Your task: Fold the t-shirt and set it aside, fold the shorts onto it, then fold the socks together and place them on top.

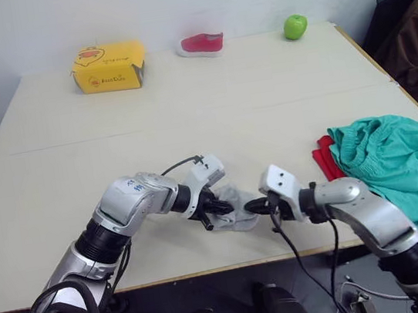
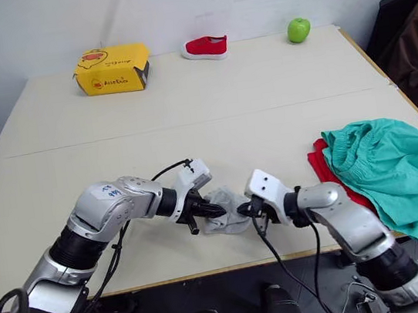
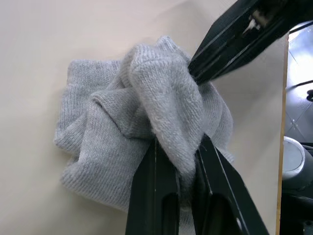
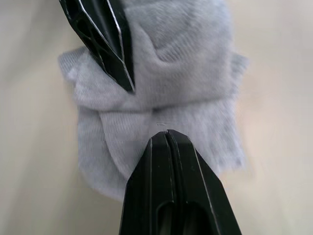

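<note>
The socks [image 1: 236,209] lie bunched in a grey knit heap at the lower middle of the frame, near the front edge of the counter [image 1: 186,105]. Both arms meet over them. The left gripper [image 3: 178,147] comes in from the left side, and its two black fingers [image 3: 156,181] are pinched narrow on a raised fold of the sock fabric, which bulges up between them. The right gripper [image 4: 167,133] comes in from the right; its fingers are pressed together with no gap, their tips resting against the sock heap, though no fabric shows between them.

At the right edge of the frame the shorts [image 1: 400,157] lie crumpled on top of the t-shirt [image 1: 324,156], whose red cloth peeks out along their left side.

Along the top of the frame stand a yellow box [image 1: 109,68] at upper left, a small red-and-white shoe [image 1: 202,44] in the middle, and a green apple [image 1: 295,27] to the right.
</note>
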Robot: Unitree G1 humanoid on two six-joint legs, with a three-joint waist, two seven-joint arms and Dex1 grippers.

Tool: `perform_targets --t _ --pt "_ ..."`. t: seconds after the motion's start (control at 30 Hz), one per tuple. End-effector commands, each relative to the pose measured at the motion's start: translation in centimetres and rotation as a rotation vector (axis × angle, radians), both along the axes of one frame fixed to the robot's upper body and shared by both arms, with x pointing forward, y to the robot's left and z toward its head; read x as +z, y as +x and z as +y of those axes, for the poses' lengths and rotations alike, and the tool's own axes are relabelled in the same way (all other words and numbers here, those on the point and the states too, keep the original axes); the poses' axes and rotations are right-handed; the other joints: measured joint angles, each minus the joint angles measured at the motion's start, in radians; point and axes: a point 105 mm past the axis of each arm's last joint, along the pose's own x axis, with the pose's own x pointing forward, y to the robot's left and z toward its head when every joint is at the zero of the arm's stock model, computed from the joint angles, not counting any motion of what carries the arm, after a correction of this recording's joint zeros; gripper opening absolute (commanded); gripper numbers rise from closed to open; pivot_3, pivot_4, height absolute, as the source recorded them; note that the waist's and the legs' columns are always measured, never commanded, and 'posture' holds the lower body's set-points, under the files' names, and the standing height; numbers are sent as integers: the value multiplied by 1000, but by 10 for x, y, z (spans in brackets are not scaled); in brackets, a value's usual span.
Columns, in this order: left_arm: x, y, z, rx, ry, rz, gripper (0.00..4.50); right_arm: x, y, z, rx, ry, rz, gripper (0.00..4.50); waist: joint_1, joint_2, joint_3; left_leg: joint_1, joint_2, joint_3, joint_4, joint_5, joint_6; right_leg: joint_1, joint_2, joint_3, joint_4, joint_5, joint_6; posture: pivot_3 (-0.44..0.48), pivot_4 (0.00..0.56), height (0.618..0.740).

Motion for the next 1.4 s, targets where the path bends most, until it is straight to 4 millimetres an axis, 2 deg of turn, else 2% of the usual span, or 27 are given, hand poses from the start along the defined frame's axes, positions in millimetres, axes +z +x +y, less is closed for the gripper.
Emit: perform_targets --t 0.03,0.13,0.2,0.33,0.43,0.57,0.67,0.77,0.9,1.0,1.07,1.17,1.33,1.4 --pt "-6 -5 -1 -23 11 25 916 41 2 -1 -9 71 -83 0 -1 0 1 0 0 0 0 0 0 0 0 0 0 0 0 0 150 740" --pt "-7 -8 0 -45 9 28 1813 63 7 12 3 142 -98 0 -6 0 1 0 0 0 0 0 0 0 0 0 1 0 0 0 150 740" --pt "-7 -8 1 -43 10 28 2432 69 12 27 23 166 -97 0 -5 1 2 0 1 0 0 0 0 -1 1 0 1 0 0 0 150 740" --pt "-8 -8 3 -46 9 26 3646 57 18 52 56 159 -69 0 -2 1 2 0 1 0 0 0 0 -1 1 0 1 0 0 0 150 740" --pt "-5 -10 3 -54 -3 27 4480 30 23 58 56 100 -26 0 -2 1 2 0 0 0 0 0 1 -1 0 0 1 0 0 0 150 740" --pt "3 -16 4 -64 -45 39 4480 10 12 53 100 38 16 0 -3 1 2 -1 0 0 0 0 1 -1 0 0 0 0 1 0 150 740" --pt "13 -20 10 -80 -86 30 4480 -1 8 41 123 -38 -15 0 -6 1 2 -1 0 0 0 0 1 -1 0 0 0 0 0 0 150 740" --pt "31 -22 20 -80 -170 22 4480 -3 6 34 125 -45 -20 0 -11 1 2 -1 1 1 0 0 0 -1 1 0 0 0 0 0 150 740" --pt "46 -7 36 -3 -261 -25 4480 1 4 28 115 -34 -26 0 -5 1 2 -1 1 1 0 0 0 -1 1 0 1 0 0 0 150 740" --pt "48 -5 34 -35 -284 -67 3917 2 2 28 114 -17 -21 0 -1 1 2 -1 1 0 0 0 0 -1 1 -1 0 0 0 0 150 740" --pt "46 -5 28 -79 -287 -93 3277 1 1 27 116 -22 -26 0 -1 1 2 -2 1 0 0 0 1 -1 1 -1 -1 0 0 0 150 740" --pt "28 7 23 -96 -195 -162 2389 1 1 27 117 -30 -36 0 -2 1 2 -2 1 0 0 0 1 -1 0 -1 -2 0 0 0 150 740" --pt "15 8 15 -199 -131 -222 755 2 4 23 100 -38 -42 0 -2 1 3 -2 1 0 0 0 1 -1 1 -1 -2 0 0 0 150 740" --pt "3 14 12 -215 -58 -269 98 2 4 22 95 -39 -43 0 -2 1 3 -2 1 0 0 0 1 -1 1 -1 -2 0 0 0 150 740"
